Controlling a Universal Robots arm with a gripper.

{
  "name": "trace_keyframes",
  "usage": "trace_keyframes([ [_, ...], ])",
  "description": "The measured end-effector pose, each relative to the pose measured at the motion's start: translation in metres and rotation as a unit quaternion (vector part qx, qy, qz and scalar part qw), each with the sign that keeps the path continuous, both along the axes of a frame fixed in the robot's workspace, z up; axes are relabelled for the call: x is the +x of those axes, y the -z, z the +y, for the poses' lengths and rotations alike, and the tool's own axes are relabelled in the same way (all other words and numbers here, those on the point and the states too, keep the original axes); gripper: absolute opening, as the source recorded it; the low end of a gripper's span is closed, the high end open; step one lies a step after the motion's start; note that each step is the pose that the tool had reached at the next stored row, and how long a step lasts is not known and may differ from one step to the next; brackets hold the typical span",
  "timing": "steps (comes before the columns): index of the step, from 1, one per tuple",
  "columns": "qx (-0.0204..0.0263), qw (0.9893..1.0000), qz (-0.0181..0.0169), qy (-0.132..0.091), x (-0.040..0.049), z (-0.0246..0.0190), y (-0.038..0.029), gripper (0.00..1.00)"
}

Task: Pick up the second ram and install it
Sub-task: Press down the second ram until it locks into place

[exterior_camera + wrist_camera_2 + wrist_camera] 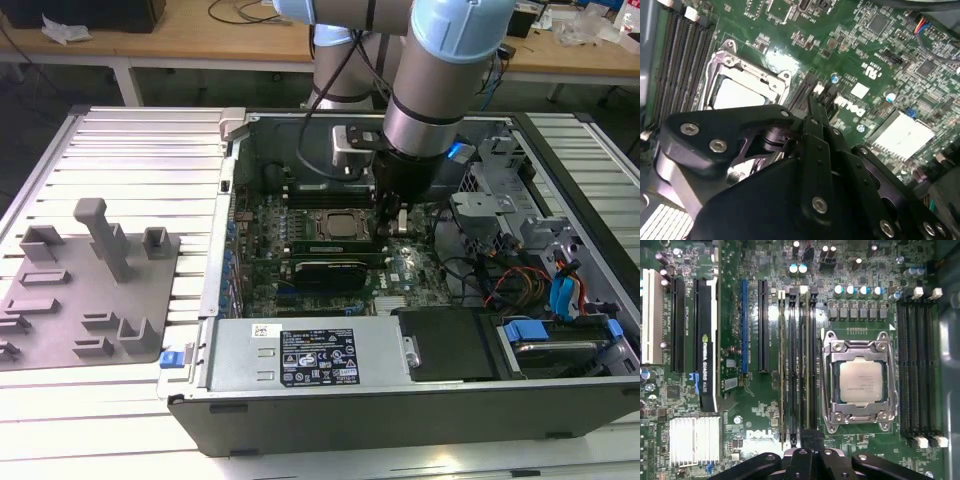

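Observation:
The second ram point(802, 365) is a thin greenish-tan strip standing on edge in a black slot next to the processor point(861, 381). Another like strip point(782, 365) stands two slots over. In the first wrist view my gripper point(807, 436) is shut, its narrow black tips together at one end of the second ram's slot; whether they touch the board I cannot tell. In the second wrist view the gripper point(812, 102) points down at the slots beside the processor point(735, 92). In the exterior view the gripper point(400, 222) reaches into the open computer case point(400, 420).
A wide black expansion card point(706, 340) and a finned heat sink point(695, 440) lie beyond the slots. Several empty memory slots point(917, 365) flank the processor's other side. Cables point(520, 280) and drive bays crowd the exterior view's right. A grey holder tray point(90, 290) sits outside the case.

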State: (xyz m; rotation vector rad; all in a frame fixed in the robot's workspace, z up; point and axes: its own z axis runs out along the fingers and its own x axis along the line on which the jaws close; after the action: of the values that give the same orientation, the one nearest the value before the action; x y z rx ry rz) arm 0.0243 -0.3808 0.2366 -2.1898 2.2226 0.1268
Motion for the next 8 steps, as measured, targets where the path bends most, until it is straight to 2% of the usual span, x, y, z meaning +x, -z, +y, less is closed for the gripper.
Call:
trace_keyframes([
  [5,-0.0002,1.0,-0.0017,0.0,-0.0398,-0.0001,0.0013,0.11],
  [8,-0.0002,1.0,-0.0019,0.0,-0.0561,-0.0001,0.0027,0.11],
])
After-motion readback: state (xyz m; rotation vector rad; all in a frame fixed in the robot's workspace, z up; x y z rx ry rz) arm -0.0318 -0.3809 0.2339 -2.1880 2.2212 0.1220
